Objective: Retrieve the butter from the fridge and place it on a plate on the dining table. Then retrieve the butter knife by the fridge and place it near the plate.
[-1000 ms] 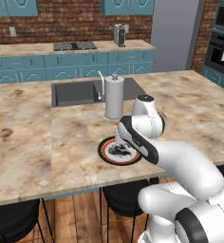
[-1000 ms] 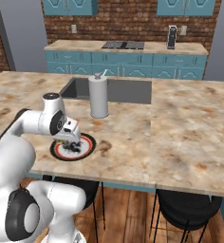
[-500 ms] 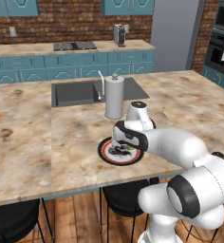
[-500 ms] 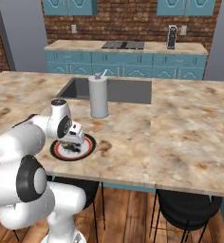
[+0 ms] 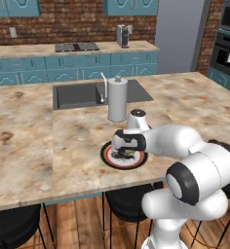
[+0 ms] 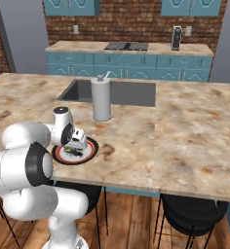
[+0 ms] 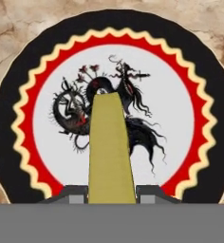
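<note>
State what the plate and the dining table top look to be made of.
Plate: likely glazed ceramic, with a smooth black rim, a scalloped red ring and a printed dark dragon-like motif on white. Dining table top: looks like polished stone, beige-brown with marbled veining; a printed laminate cannot be ruled out.

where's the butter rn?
In the gripper, the butter is held over the plate centre on the dining table, near the paper-towel holder.

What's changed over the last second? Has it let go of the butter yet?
Not yet. The arm has folded lower over the table, bringing the gripper down close above the plate. It is still shut on the butter, which hangs over the plate's white centre. The plate, paper towel roll and sink have not moved.
</note>
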Motion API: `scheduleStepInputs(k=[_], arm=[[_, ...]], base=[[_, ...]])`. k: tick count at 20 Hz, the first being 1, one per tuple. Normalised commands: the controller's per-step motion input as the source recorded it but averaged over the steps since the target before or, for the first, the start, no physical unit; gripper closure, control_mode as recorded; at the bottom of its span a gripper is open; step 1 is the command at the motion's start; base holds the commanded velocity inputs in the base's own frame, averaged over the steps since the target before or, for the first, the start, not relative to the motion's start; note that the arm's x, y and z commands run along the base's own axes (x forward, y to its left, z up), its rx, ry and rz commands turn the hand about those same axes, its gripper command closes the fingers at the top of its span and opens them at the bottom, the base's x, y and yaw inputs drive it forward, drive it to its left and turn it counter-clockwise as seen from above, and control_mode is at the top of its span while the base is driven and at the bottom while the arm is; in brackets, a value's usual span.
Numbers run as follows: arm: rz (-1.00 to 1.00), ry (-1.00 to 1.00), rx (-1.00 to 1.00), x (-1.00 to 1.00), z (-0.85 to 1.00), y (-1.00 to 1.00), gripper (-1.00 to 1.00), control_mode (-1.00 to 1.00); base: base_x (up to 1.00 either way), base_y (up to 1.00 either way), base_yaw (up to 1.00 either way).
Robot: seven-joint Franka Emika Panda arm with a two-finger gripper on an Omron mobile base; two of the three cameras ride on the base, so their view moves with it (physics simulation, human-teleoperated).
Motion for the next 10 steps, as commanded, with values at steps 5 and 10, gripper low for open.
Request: scheduleStepInputs(k=[5,10], arm=[[0.0,0.0,0.0,0.19,-0.18,0.0,1.0,-1.0],[0.0,0.0,0.0,0.01,-0.03,0.0,-1.0,-1.0]], base=[[0.0,0.0,0.0],[0.0,0.0,0.0]])
